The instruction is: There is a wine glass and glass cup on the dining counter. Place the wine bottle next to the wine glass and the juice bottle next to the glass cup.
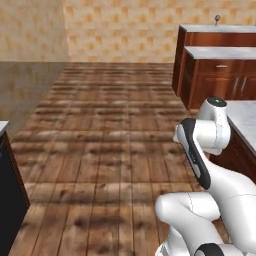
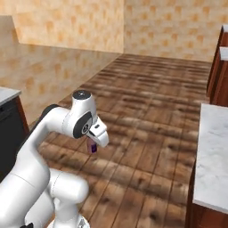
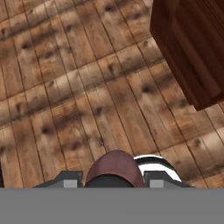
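Juice bottle [image 3: 114, 168] clamped between end effector [image 3: 113, 178] fingers, above wooden floor [image 3: 78, 87]

juice bottle [image 2: 92, 146] in end effector [image 2: 94, 141]

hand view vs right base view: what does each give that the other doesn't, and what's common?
Hand view: a close look at the gripper shut on the juice bottle, dark red between the fingertips, and a reddish-brown wood panel at upper right. Right base view: the white arm bent forward, a marble-topped counter at right, tan walls. Both: the plank floor and the bottle, a small purple shape under the hand.
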